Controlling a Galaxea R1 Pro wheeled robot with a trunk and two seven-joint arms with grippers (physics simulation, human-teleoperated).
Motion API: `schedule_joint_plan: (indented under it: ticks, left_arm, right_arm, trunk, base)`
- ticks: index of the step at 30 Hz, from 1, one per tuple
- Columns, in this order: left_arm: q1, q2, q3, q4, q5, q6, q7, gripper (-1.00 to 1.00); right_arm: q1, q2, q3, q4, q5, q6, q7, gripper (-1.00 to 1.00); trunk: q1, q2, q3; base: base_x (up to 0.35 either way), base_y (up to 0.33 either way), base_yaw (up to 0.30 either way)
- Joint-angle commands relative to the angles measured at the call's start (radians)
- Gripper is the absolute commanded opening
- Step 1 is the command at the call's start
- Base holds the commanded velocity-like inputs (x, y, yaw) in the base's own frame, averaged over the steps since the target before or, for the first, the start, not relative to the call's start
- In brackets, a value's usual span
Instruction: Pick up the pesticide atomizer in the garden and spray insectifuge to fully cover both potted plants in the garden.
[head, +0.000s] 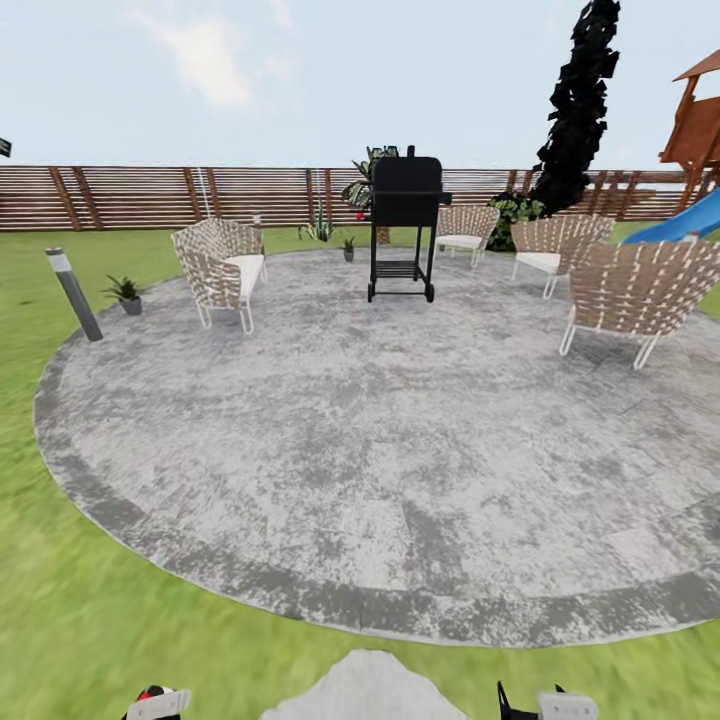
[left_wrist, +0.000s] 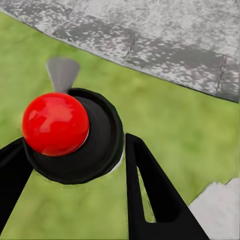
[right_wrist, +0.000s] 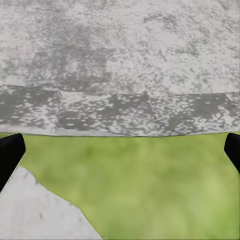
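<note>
Garden: round stone patio (head: 380, 470), lawn (head: 60, 620), slatted fence (head: 150, 195).
Potted plants (head: 125, 294) at patio edge; black grill (head: 404, 225); wicker chairs (head: 220, 268). Right end effector (right_wrist: 120, 150) spread wide; left end effector (left_wrist: 75, 170) parted.

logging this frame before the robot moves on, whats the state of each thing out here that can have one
black wheeled barbecue grill: lid shut, upright at the far side of the round grey stone patio
four woven wicker chairs: upright, unoccupied
grey bollard lamp post: upright
small grey-potted plant: upright on the patio edge
right gripper: jaws wide open, holding nothing
left gripper: jaws spread apart
</note>
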Motion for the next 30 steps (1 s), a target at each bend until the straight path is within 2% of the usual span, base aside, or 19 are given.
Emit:
schedule_joint_plan:
  ticks: [1,30]
  left_arm:
    - [-0.001,0.0,0.0,0.001,0.002,-0.004,0.0,-1.0]
    - [-0.001,0.0,0.0,0.001,0.002,-0.003,0.0,-1.0]
  right_arm:
    - [-0.001,0.0,0.001,0.001,0.001,-0.003,-0.003,1.0]
    - [-0.001,0.0,0.002,0.001,0.002,-0.003,-0.003,1.0]
  trunk:
    - [0.0,0.0,-0.001]
    - [0.0,0.0,-0.001]
  base:
    - [0.339,0.0,0.0]
    - [0.339,0.0,0.0]
